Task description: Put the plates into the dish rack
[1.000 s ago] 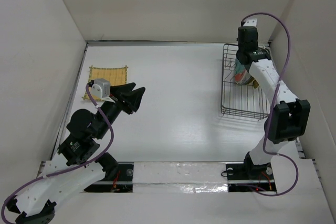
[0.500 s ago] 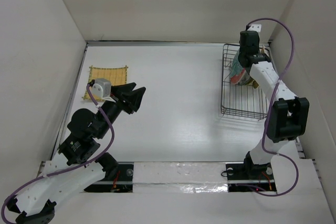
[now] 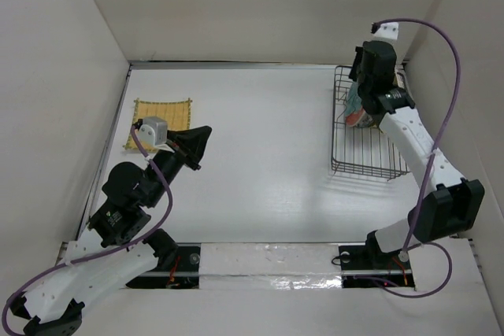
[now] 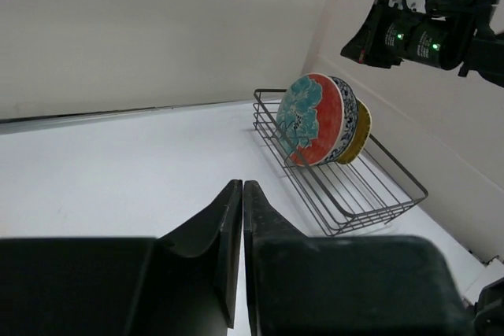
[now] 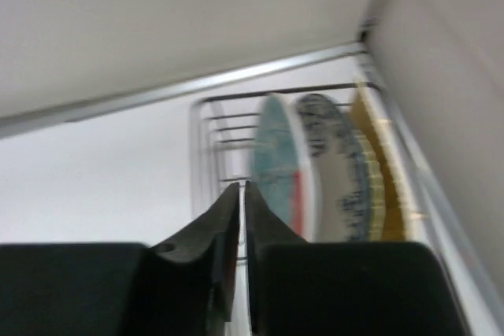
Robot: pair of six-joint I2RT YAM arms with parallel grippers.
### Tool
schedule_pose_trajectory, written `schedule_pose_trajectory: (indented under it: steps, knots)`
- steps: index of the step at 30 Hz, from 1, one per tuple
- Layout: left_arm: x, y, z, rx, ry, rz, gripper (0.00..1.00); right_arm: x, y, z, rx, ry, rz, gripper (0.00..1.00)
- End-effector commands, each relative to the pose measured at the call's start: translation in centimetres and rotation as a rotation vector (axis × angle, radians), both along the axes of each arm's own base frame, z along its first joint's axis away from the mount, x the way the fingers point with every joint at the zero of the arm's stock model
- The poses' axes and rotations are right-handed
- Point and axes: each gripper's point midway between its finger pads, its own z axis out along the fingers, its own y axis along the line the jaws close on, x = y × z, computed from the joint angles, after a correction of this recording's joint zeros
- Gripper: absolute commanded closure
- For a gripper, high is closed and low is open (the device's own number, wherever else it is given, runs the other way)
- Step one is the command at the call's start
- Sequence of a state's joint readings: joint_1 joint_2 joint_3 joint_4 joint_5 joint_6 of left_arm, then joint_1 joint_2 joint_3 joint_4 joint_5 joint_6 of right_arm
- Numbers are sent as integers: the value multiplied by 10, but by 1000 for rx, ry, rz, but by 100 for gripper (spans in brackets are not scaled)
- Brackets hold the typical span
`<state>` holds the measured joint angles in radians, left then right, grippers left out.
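Note:
The dish rack (image 3: pixel 365 147) stands at the far right, a black wire basket. Three plates stand on edge in its far end: a red-rimmed teal one (image 4: pixel 309 120), a blue-and-white one (image 4: pixel 347 112) and a yellow one (image 4: pixel 363 128). The right wrist view shows the same three, blurred: teal plate (image 5: pixel 276 155), blue-and-white plate (image 5: pixel 335 164), yellow plate (image 5: pixel 384 171). My right gripper (image 3: pixel 361 76) hangs above those plates, shut and holding nothing. A square yellow woven mat (image 3: pixel 161 116) lies flat at the far left. My left gripper (image 3: pixel 198 144) is shut and empty, just right of it.
White walls close in the table on the left, back and right. The rack (image 4: pixel 350 194) sits close to the right wall. My right arm (image 4: pixel 425 33) rises above the rack. A metal strip runs along the near edge by the arm bases.
My left gripper has shut from open. My right gripper has lifted up away from the plates in the rack, its elbow swinging out to the right.

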<state>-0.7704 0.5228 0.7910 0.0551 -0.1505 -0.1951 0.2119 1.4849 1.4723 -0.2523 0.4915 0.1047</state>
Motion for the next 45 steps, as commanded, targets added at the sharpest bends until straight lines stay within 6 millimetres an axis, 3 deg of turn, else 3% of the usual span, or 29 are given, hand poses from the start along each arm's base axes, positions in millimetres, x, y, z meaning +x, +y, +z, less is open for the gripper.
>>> schedule_pose_trajectory:
  steps: [1,2,3,5,6,8,9,10,11,12,13,16,17,19,20,23,24,28,35,37,39,40,41,44,45]
  knots:
    - [1,7,11,-38,-33,30,100,-4,91,20,154,-118,291,100]
    - [2,10,11,-45,-36,49,100,-4,116,26,193,-153,368,100]
    - [3,13,12,-51,-36,60,100,-10,162,15,229,-128,498,100]
    - [2,16,12,-59,-39,74,100,-12,213,10,318,-134,605,100]
    - [1,19,15,-68,-47,78,100,-18,257,-12,366,-80,684,100]
    - [2,22,15,-76,-50,98,100,-21,301,-28,419,-52,762,99]
    - [2,23,14,-75,-50,103,100,-22,325,-20,450,-52,818,99]
    - [3,23,14,-73,-46,106,100,-23,359,-54,481,29,844,99]
    - [2,24,15,-75,-46,104,100,-24,376,-62,505,49,862,98]
    - [2,24,16,-76,-48,102,100,-28,397,-55,545,49,906,98]
    - [1,25,18,-80,-54,103,100,-37,426,-86,596,128,927,98]
    - [1,27,17,-81,-56,114,97,-50,467,-103,753,182,959,89]
    - [-1,27,19,-82,-59,105,96,-55,483,-126,786,221,962,81]
    - [-3,27,22,-90,-67,97,91,-62,495,-145,890,271,919,71]
    - [-4,27,23,-91,-72,94,88,-59,499,-155,931,272,909,58]
    - [-5,26,23,-91,-70,86,78,-76,521,-169,1006,321,890,43]
    - [-6,25,24,-93,-72,78,76,-79,528,-183,1002,344,873,42]
    - [-7,25,25,-97,-77,72,69,-83,542,-203,1060,389,811,41]
    - [-12,27,31,-111,-90,59,66,-71,548,-240,1138,439,683,41]
    - [-15,28,34,-120,-97,54,66,-69,554,-238,1158,430,661,41]
    - [-15,29,34,-124,-100,55,66,-66,556,-251,1156,448,629,41]
    - [-15,29,33,-123,-98,60,66,-62,563,-241,1180,439,642,41]
    - [-15,29,33,-122,-97,57,66,-61,565,-257,1170,460,627,41]
    - [-17,29,35,-131,-105,50,65,-58,574,-259,1207,473,625,41]
    - [-16,29,34,-130,-103,51,65,-58,576,-271,1209,488,615,41]
